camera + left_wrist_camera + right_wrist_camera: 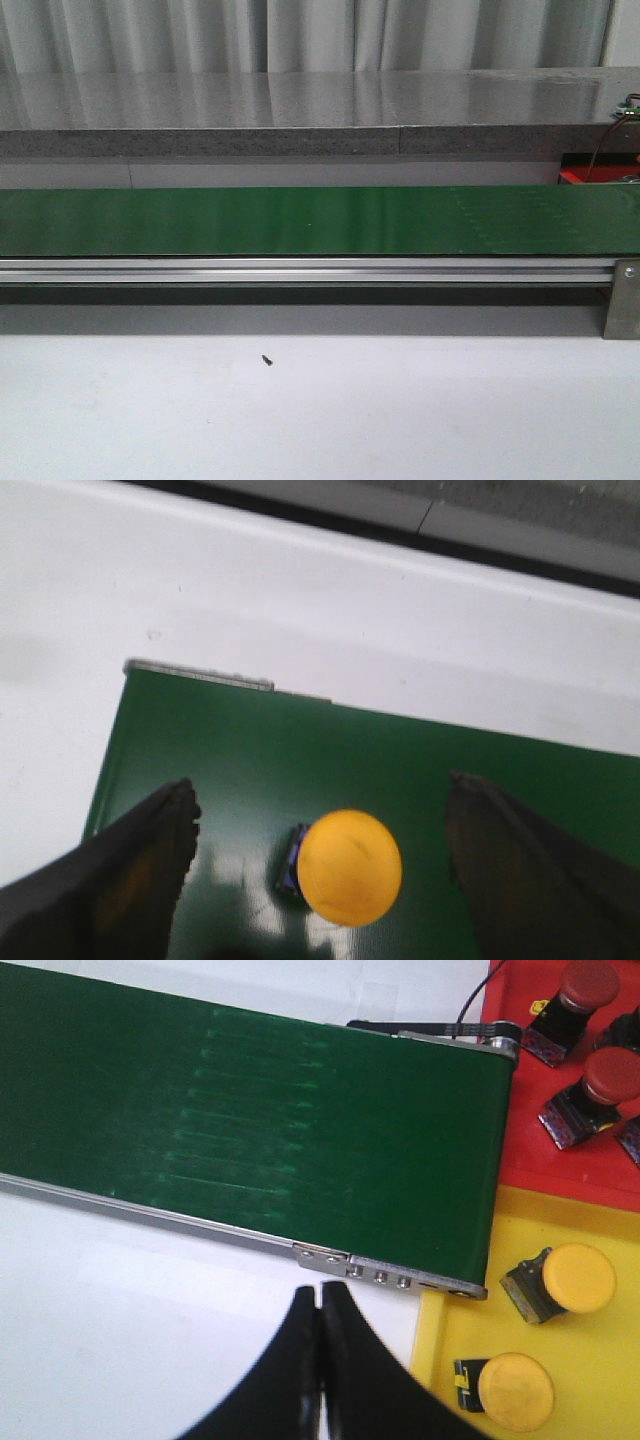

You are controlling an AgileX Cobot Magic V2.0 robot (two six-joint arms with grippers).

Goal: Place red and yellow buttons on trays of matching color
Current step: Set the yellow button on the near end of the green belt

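In the left wrist view a yellow button with a dark base lies on the green belt near its end. My left gripper is open, one finger on each side of the button and clear of it. In the right wrist view my right gripper is shut and empty over the white table, next to the belt's other end. A red tray holds red buttons. A yellow tray holds two yellow buttons. Neither gripper shows in the front view.
The green conveyor belt with its aluminium rail spans the front view. A corner of the red tray shows at the far right. A small black screw lies on the white table. A grey counter runs behind.
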